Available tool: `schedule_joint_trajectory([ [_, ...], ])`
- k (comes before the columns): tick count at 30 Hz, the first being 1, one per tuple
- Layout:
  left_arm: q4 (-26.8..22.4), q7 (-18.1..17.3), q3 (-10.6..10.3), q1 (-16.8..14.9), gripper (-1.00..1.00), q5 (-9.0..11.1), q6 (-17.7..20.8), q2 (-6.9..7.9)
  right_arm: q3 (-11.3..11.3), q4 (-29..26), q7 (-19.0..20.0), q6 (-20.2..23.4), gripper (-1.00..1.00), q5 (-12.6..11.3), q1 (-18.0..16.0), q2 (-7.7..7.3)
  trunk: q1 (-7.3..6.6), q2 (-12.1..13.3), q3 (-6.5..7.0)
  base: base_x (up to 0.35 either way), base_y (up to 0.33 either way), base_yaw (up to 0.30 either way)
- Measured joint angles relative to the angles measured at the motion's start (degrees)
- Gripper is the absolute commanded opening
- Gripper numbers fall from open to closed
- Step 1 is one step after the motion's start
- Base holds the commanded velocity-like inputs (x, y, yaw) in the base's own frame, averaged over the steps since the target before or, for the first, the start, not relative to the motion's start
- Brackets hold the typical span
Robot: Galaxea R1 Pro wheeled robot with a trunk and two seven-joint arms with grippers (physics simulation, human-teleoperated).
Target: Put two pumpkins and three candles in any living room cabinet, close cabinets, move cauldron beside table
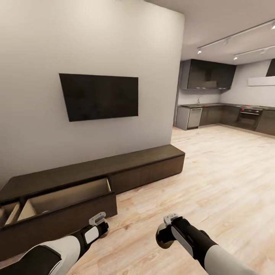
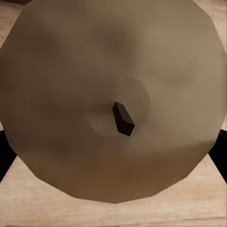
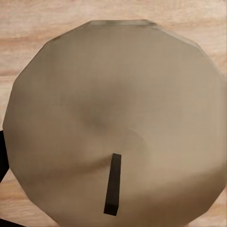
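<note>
A tan candle (image 2: 113, 71) with a short dark wick sits tight against the left wrist camera, and my left gripper (image 1: 100, 226) is shut on it. A second tan candle (image 3: 118, 94) with a dark wick is just as close in the right wrist view. My right gripper (image 1: 165, 233) is shut on it, and it appears as a tan round shape (image 1: 164, 240) in the head view. Both grippers hang low over the wooden floor. The long dark brown cabinet (image 1: 145, 168) runs along the wall, and its left drawer (image 1: 68, 198) stands pulled out just ahead of my left gripper. Pumpkins, cauldron and table are out of view.
A black TV (image 1: 99, 96) hangs on the white wall above the cabinet. Light wood floor (image 1: 214, 183) stretches to the right toward a dark kitchen (image 1: 229, 114) at the back. A second open compartment (image 1: 7, 214) lies at the far left.
</note>
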Motion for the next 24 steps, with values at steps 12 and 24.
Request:
schedule_joint_trajectory([
  [12,0.00,0.00,0.00,0.00,-1.00,0.04,-0.02,-0.03,0.00,0.02,0.00,0.00,-1.00,0.00,0.00,0.00,-2.64,4.81,2.16,0.000,0.000,0.292],
  [24,0.12,0.01,0.05,0.12,-1.00,0.10,-0.12,-0.12,0.01,0.09,0.00,-0.01,-1.00,0.00,0.01,0.01,-2.88,5.23,2.34,0.034,0.028,0.292],
])
